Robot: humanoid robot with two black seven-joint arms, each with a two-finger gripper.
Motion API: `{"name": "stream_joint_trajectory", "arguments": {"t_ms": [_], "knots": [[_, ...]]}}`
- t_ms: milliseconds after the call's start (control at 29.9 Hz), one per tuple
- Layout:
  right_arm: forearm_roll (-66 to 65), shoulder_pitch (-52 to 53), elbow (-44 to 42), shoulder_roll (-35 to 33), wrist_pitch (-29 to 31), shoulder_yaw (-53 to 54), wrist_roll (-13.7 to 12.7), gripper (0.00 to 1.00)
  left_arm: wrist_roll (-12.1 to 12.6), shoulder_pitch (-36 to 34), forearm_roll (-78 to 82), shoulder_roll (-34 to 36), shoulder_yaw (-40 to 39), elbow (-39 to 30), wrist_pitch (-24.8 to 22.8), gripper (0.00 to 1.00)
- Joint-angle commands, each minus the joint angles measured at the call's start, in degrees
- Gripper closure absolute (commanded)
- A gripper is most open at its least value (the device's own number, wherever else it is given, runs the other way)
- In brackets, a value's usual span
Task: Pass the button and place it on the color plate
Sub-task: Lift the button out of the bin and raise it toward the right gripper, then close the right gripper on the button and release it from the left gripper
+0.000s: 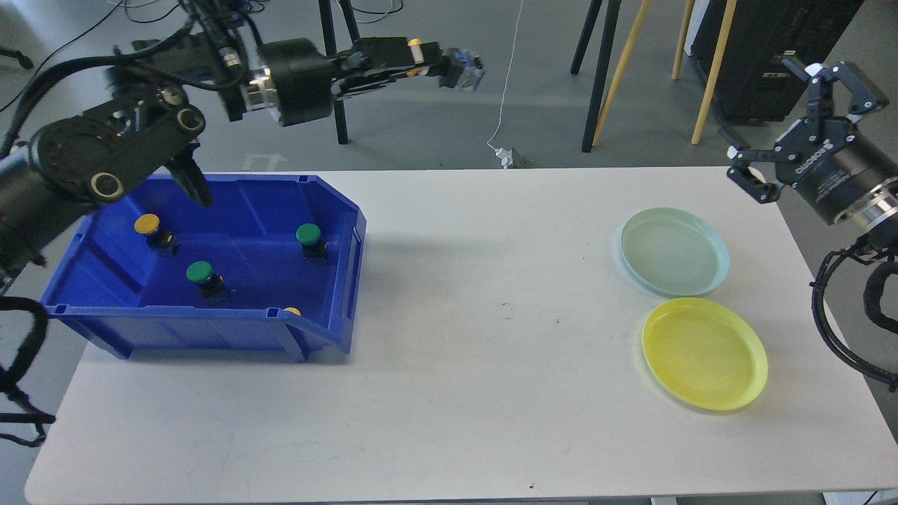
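My left gripper (pixel 438 64) is raised high above the table's back edge, right of the blue bin (pixel 342 210). It is shut on a yellow button (pixel 416 45), which is blurred. In the bin lie a yellow button (pixel 147 224), two green buttons (pixel 200 272) (pixel 307 233), and another yellow one (pixel 291 311) half hidden by the front wall. My right gripper (pixel 793 119) is open and empty, in the air off the table's far right corner. A pale green plate (pixel 673 250) and a yellow plate (pixel 704 353) lie at the right.
The white table (pixel 477 351) stretches between the bin and the plates. Tripod legs (pixel 596 70) and wooden poles (pixel 708 70) stand on the floor behind the table. A black cabinet (pixel 765 42) stands at the back right.
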Motion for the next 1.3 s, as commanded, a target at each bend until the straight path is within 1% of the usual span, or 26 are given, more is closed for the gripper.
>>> {"name": "stream_joint_trajectory", "arguments": {"t_ms": [0, 67, 100, 267, 468, 735, 869, 902, 969, 1036, 1169, 1269], "knots": [[-0.84, -0.99, 7.74, -0.75, -1.58, 0.38, -0.04, 0.01, 0.01, 2.6, -2.18, -11.57, -4.67, 7.11, 0.0, 0.92], [-1.72, -1.16, 7.75, 0.39, -1.76, -0.15, 0.05, 0.01, 0.01, 3.58, -3.68, -15.36, -5.73, 9.49, 0.0, 0.92], [-2.76, -1.16, 7.4, 2.31, -2.11, -0.24, 0.05, 0.01, 0.01, 4.28, -4.12, -16.42, -6.17, 10.63, 0.0, 0.92], [-5.5, -0.02, 5.82, 9.61, -3.6, -0.59, -0.04, 0.01, 0.01, 5.51, -4.12, -17.84, -6.96, 10.99, 0.0, 0.92], [-5.41, 4.81, -0.15, 16.12, -4.83, -2.78, -0.22, 0.01, 0.01, 5.51, -4.12, -17.93, -6.96, 10.99, 0.0, 0.92], [-5.41, 9.55, -2.09, 18.23, -5.36, -6.38, -0.48, 0.01, 0.01, 5.51, -4.04, -18.01, -6.96, 10.99, 0.0, 0.91], [-5.33, 11.75, -2.88, 19.47, -5.89, -9.73, -0.39, 0.04, 0.01, 5.51, -4.12, -18.01, -7.05, 11.08, 0.0, 0.91], [-5.32, 11.84, -2.8, 19.64, -5.98, -9.91, -0.39, 0.07, 0.01, 5.51, -4.12, -18.01, -7.05, 11.17, 0.0, 0.91], [-5.32, 11.84, -2.45, 20.0, -5.98, -9.91, -0.3, 0.17, 0.01, 5.51, -4.12, -17.93, -7.05, 11.17, 0.0, 0.91], [-5.32, 11.84, -2.18, 20.0, -5.98, -9.82, -0.3, 0.36, 0.01, 5.51, -4.12, -17.93, -7.05, 11.17, 0.0, 0.91], [-5.32, 11.76, -2.09, 19.99, -6.59, -9.73, -0.57, 0.84, 0.01, 5.6, -4.21, -17.93, -7.05, 11.17, 0.0, 0.91], [-5.15, 11.67, -1.92, 20.0, -10.1, -9.82, -0.74, 0.95, 0.01, 5.6, -4.21, -17.93, -7.05, 11.26, 0.0, 0.91]]}}
